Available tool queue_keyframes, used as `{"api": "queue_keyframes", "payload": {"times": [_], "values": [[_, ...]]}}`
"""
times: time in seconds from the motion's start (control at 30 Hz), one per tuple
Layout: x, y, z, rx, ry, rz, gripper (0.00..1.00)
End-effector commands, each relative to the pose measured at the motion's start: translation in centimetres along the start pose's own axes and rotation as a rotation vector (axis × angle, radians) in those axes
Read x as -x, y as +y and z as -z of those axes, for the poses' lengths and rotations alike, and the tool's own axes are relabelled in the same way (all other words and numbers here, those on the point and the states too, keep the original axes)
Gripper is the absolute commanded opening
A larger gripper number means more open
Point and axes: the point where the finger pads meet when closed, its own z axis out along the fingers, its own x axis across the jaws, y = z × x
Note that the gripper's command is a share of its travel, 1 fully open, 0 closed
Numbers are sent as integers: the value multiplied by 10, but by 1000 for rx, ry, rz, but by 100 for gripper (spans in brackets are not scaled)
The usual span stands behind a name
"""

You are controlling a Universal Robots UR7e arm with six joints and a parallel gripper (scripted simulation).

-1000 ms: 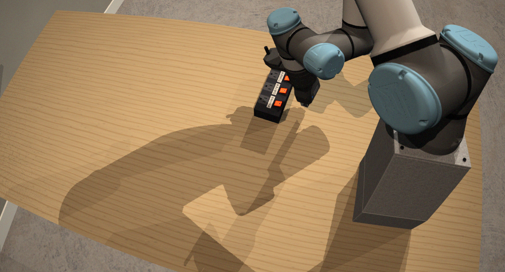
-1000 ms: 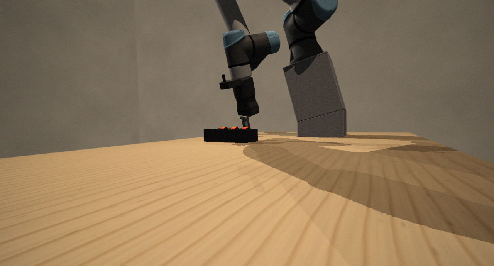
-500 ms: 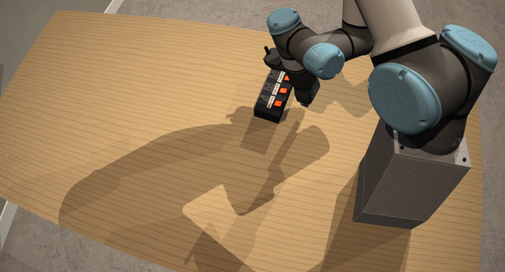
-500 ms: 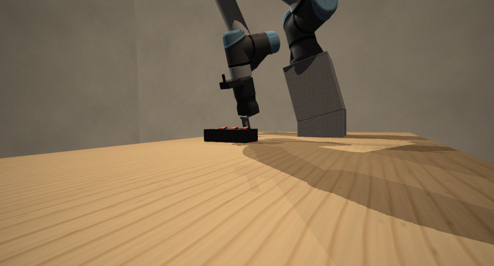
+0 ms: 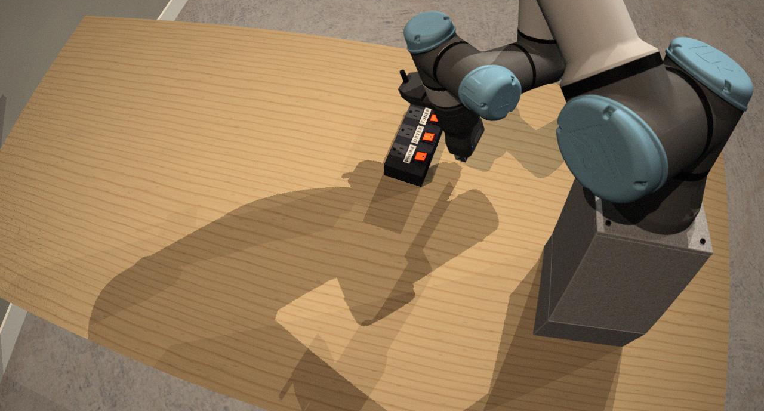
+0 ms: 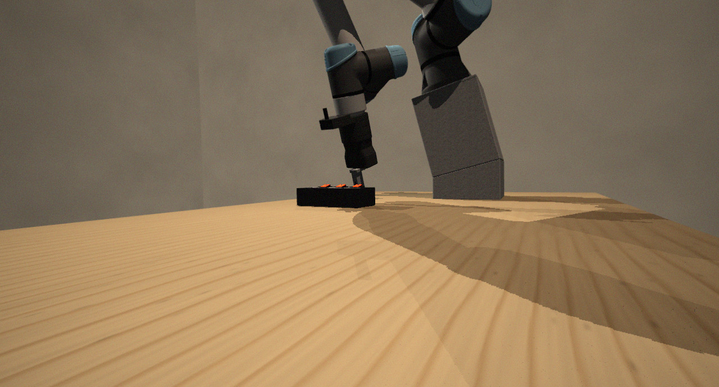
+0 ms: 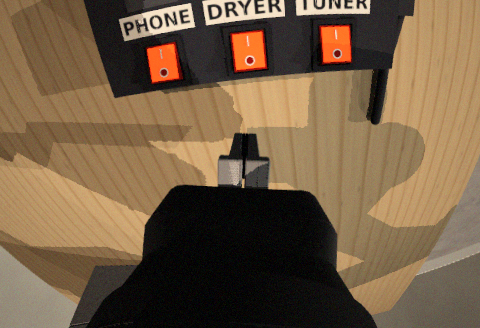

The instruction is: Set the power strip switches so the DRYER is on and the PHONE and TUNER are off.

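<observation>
The black power strip (image 5: 413, 145) lies flat on the wooden table, label side up. It also shows in the exterior view (image 6: 335, 196) and in the wrist view (image 7: 240, 8). It has three orange rocker switches: PHONE (image 7: 164, 63), DRYER (image 7: 248, 51) and TUNER (image 7: 335, 44). My gripper (image 7: 245, 147) is shut and empty. In the wrist view it hangs beside the strip's switch side, in line with the DRYER switch. In the exterior view the gripper's fingertips (image 6: 356, 176) are hidden behind the strip, below its top. I cannot tell which way each switch is tipped.
The arm's grey base block (image 5: 619, 264) stands on the table to the right of the strip. A short black cord stub (image 7: 378, 96) sticks out at the strip's TUNER end.
</observation>
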Motion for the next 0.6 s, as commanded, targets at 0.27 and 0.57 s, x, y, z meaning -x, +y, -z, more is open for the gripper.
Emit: {"api": "queue_keyframes", "payload": {"times": [0.27, 0.57], "values": [[0, 0, 0, -1, 0, 0, 0], [-1, 1, 8, -1, 0, 0, 0]]}}
